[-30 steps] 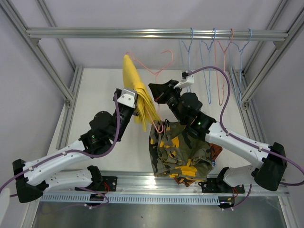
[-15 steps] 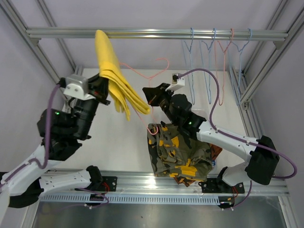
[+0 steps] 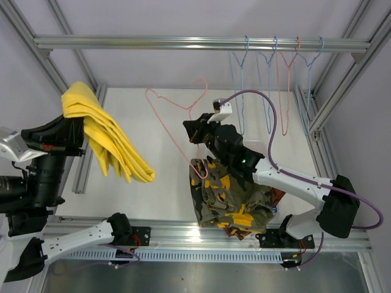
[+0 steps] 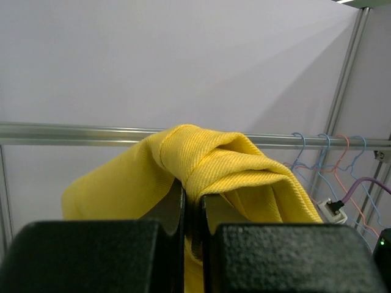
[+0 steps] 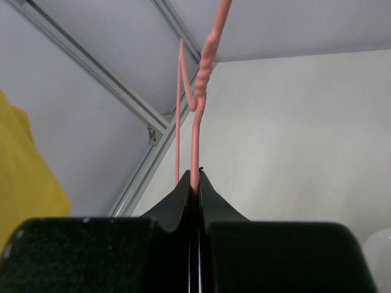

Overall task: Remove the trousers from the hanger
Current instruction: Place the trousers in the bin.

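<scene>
Since the earlier frames, the left gripper point(image 3: 76, 133) has carried the yellow trousers point(image 3: 107, 139) off the pink hanger point(image 5: 195, 143) and out to the far left, past the table point(image 3: 140, 122) edge.

1. Nearest the arm bases, the olive-yellow camouflage trousers point(image 3: 229, 195) lie on top of a heap on the table, directly on the near side of the right gripper point(image 3: 192, 130). An orange-toned garment point(image 3: 278, 195) shows at the heap's right edge.
2. The left gripper is clenched on a fold of the yellow trousers. In the left wrist view the cloth bunches over both fingers. The loose end hangs from the gripper toward the right, clear of the hanger.
3. The right gripper is clamped on the hanger wire, jaws closed with the wire between them. The hanger is bare, and its long bar runs out to the gripper's left.
4. Beyond and to the right of the right gripper, empty blue and pink hangers point(image 3: 269, 85) hang from the rail point(image 3: 153, 43).
</scene>
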Controlling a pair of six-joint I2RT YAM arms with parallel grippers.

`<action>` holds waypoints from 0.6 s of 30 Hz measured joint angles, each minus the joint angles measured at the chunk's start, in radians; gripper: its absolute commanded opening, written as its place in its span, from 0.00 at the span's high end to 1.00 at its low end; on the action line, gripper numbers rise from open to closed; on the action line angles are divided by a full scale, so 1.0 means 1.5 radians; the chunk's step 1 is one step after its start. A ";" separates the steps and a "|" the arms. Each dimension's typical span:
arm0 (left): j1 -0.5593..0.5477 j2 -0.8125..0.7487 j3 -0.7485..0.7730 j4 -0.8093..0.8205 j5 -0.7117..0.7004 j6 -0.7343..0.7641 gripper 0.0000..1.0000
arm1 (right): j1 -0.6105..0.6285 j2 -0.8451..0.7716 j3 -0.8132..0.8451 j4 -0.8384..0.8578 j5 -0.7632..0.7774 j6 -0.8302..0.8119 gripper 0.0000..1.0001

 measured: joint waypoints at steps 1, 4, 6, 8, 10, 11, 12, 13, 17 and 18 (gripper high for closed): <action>0.000 -0.007 0.000 -0.012 0.000 -0.004 1.00 | 0.003 -0.006 0.000 -0.008 0.001 -0.006 1.00; 0.000 -0.026 -0.002 -0.051 0.002 -0.027 0.99 | 0.017 -0.036 -0.001 -0.028 0.006 -0.040 1.00; 0.000 -0.035 -0.002 -0.081 0.007 -0.043 1.00 | 0.026 -0.059 -0.002 -0.044 0.009 -0.061 1.00; 0.000 -0.040 -0.002 -0.109 0.019 -0.060 0.99 | 0.036 -0.088 -0.003 -0.060 0.015 -0.088 1.00; 0.000 -0.045 -0.006 -0.137 0.035 -0.079 1.00 | 0.049 -0.122 -0.003 -0.080 0.025 -0.120 1.00; 0.000 -0.048 -0.010 -0.147 0.044 -0.089 0.99 | 0.054 -0.137 -0.002 -0.087 0.030 -0.131 1.00; 0.000 -0.050 -0.014 -0.159 0.054 -0.098 0.99 | 0.061 -0.156 0.002 -0.102 0.035 -0.146 1.00; 0.000 -0.051 -0.018 -0.167 0.062 -0.105 0.99 | 0.069 -0.175 0.009 -0.121 0.040 -0.164 1.00; 0.000 -0.049 -0.030 -0.209 0.109 -0.134 0.99 | 0.094 -0.246 0.058 -0.181 0.063 -0.226 1.00; 0.000 -0.047 -0.030 -0.217 0.121 -0.139 0.99 | 0.097 -0.265 0.071 -0.195 0.069 -0.239 1.00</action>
